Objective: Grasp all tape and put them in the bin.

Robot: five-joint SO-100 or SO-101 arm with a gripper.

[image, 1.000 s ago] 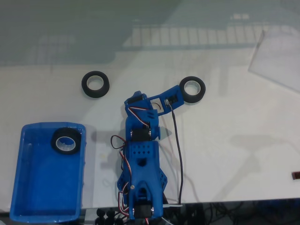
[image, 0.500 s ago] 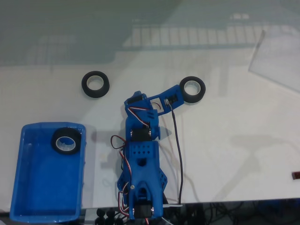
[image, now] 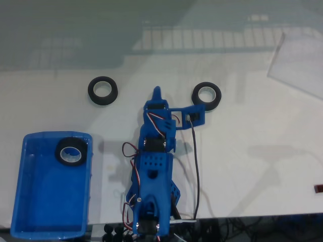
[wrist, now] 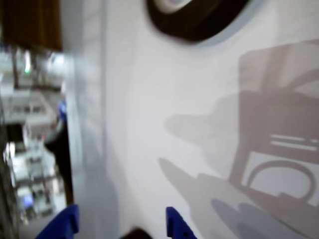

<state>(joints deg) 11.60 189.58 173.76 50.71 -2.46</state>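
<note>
Fixed view, three tape rolls, all lying flat with the hole facing up; rings, so no long axis to report.
- Roll A, the tape roll at upper left: on the white table, upper left of centre, well apart from the arm.
- Roll B, the tape roll at upper right: on the table right of centre, just beside the blue camera bracket that sticks out to the right of the arm. Contact cannot be told.
- Roll C, the tape roll in the bin: in the upper right corner of the bin, close to the rim.

The bin is at lower left of the frame, long axis running top to bottom.

Gripper: points toward the top of the frame, between rolls A and B, touching neither. In the wrist view two blue fingertips show at the bottom edge, set apart, with a dark object at the edge between them; the jaws stand open and hold nothing. A black roll with a pale core sits at the top edge of that view, blurred, clear of the fingertips.
</note>
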